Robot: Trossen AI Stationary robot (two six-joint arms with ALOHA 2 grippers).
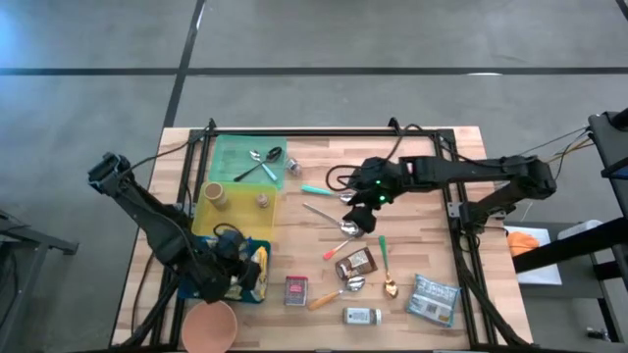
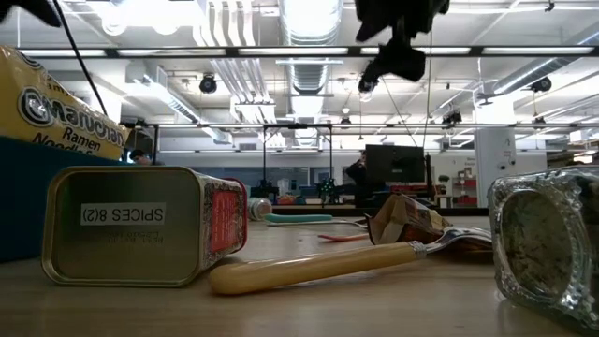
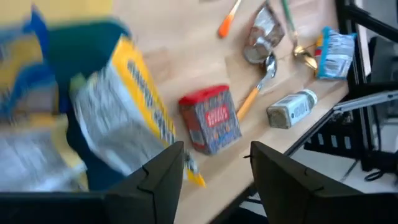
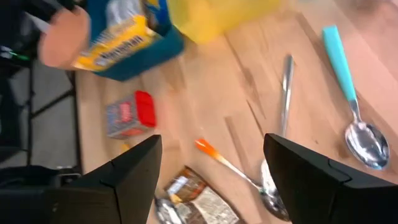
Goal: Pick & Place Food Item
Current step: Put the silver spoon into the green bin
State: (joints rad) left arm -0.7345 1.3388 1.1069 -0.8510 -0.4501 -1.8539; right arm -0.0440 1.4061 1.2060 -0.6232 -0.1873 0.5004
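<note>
A yellow ramen packet (image 1: 258,272) (image 3: 124,112) lies in the blue bin (image 1: 257,243) (image 3: 81,37) at the table's near left. My left gripper (image 1: 228,267) (image 3: 216,155) hangs just above the bin and packet, open, with nothing between its fingers. My right gripper (image 1: 361,218) (image 4: 212,149) hangs open over the middle of the table, above the spoons, and holds nothing. A brown food packet (image 1: 355,263) (image 4: 196,199) lies on the wood just nearer than the right gripper. A blue-white packet (image 1: 434,297) lies at the near right.
A red-topped spice tin (image 1: 296,290) and a glass spice jar (image 1: 363,316) lie near the front edge. A pink bowl (image 1: 208,327) sits at the near left corner. Yellow (image 1: 235,201) and green (image 1: 250,157) bins stand beyond the blue one. Spoons and utensils lie scattered mid-table.
</note>
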